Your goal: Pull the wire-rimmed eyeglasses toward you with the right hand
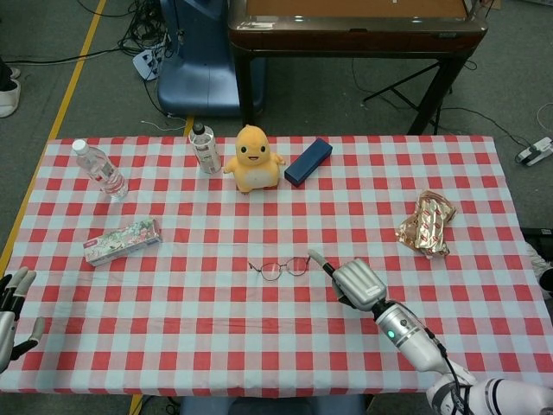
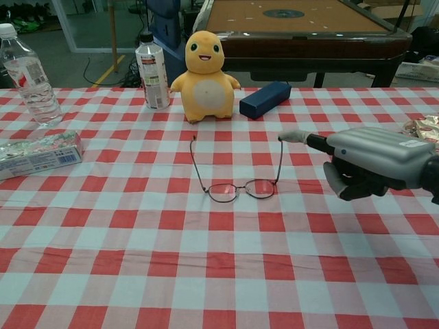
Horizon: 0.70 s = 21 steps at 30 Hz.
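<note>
Leftmost, the left hand (image 1: 12, 304) hangs off the near-left corner of the checked surface (image 1: 173, 337), fingers spread and holding nothing. Moving rightward along the far side, a clear water bottle (image 1: 99, 169) stands with water in it, a printed carton (image 1: 122, 240) lies on its side nearer the middle row, and a second bottle (image 1: 205, 148) with a dark cap stands just beside a yellow plush toy (image 1: 252, 158); a dark blue case (image 1: 308, 162), shut, lies to the toy's right. The wire-rimmed eyeglasses (image 2: 236, 178) sit near the centre of the surface, lenses toward the robot and both temples unfolded, pointing away. They look very light and thin, probably springy and easy to bend, and likely to slide readily on cloth, so hooking the frame at the bridge or lens rim seems safer than pressing on a temple. The right hand (image 2: 367, 162) hovers just right of the eyeglasses, one finger extended to the right temple's tip, the others curled, grasping nothing. Farthest right lies a crumpled foil packet (image 1: 425, 224).
</note>
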### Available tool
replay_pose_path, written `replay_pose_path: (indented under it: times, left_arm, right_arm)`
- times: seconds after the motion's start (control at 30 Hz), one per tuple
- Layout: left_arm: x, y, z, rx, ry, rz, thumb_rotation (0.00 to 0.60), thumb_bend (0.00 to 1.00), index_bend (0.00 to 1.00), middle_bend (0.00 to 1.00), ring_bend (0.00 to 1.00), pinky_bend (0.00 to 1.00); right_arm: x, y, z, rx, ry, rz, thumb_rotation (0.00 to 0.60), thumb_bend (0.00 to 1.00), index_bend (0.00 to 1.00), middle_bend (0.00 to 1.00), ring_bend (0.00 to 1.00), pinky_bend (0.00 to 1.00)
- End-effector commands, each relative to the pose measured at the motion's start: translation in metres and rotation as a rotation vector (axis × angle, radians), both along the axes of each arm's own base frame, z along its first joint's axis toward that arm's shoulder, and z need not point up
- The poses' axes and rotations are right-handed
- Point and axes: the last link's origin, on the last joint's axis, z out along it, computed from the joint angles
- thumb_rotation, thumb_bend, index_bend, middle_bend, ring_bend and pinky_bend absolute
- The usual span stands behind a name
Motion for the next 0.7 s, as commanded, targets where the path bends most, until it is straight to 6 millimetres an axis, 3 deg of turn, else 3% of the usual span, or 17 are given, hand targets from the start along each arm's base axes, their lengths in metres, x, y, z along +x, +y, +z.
replay_pose_path:
  times: [0.03,0.7]
  left_arm:
    - [-0.001,0.000,0.000,-0.001,0.000,0.004,0.600,0.45,0.00,0.00,0.01,0.00]
    - [-0.005,-0.002,0.001,0.008,-0.003,0.013,0.600,0.45,0.00,0.00,0.01,0.00]
  right_arm:
    - [0.005,0.000,-0.008,0.021,0.009,0.004,0.600,0.84,0.00,0.97,1.00,0.90]
    - [0.037,-0.005,-0.058,0.217,0.023,-0.044,0.600,0.85,0.00,0.97,1.00,0.91]
